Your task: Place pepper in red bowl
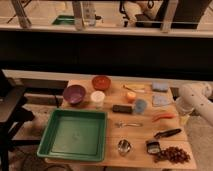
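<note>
The pepper (164, 117), slim and red-orange, lies on the wooden table (140, 135) near its right edge. The red bowl (101, 82) stands at the table's back, left of centre, with nothing visible in it. My white arm comes in from the right edge of the view. Its gripper (183, 115) hangs just off the table's right side, a short way right of the pepper and apart from it. The gripper holds nothing that I can see.
A purple bowl (74, 93) and a white cup (98, 98) stand near the red bowl. A green tray (75, 134) fills the front left. An orange ball (130, 96), a dark block (122, 108), a fork (127, 124), a metal cup (124, 146) and a black-handled tool (167, 133) lie about.
</note>
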`<state>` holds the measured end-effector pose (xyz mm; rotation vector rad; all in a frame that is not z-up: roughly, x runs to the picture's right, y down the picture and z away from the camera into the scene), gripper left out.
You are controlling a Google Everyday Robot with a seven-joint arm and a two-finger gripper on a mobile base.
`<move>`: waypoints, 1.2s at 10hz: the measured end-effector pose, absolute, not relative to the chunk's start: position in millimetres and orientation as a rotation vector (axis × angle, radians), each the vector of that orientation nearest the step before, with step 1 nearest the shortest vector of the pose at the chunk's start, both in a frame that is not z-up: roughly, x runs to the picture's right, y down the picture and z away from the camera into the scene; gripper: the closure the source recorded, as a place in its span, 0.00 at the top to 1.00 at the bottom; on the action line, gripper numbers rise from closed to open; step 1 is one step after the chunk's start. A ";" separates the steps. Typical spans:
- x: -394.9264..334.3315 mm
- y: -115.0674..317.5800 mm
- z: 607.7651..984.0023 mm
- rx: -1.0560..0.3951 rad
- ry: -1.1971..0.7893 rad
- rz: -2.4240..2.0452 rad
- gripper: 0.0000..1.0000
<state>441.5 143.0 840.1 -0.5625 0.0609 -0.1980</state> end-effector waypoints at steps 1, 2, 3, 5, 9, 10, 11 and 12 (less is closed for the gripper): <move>437.5 139.4 837.3 -0.563 0.060 -0.211 0.80; 434.9 138.7 838.4 -0.568 0.059 -0.220 0.80; 433.8 141.1 843.6 -0.577 0.056 -0.225 0.80; 428.0 146.8 862.8 -0.593 0.040 -0.238 0.80; 417.0 144.7 874.8 -0.600 0.021 -0.251 0.80; 415.2 145.2 875.1 -0.603 0.017 -0.251 0.80; 414.4 147.8 876.1 -0.611 0.016 -0.249 0.80; 414.0 149.1 878.0 -0.615 0.015 -0.246 0.80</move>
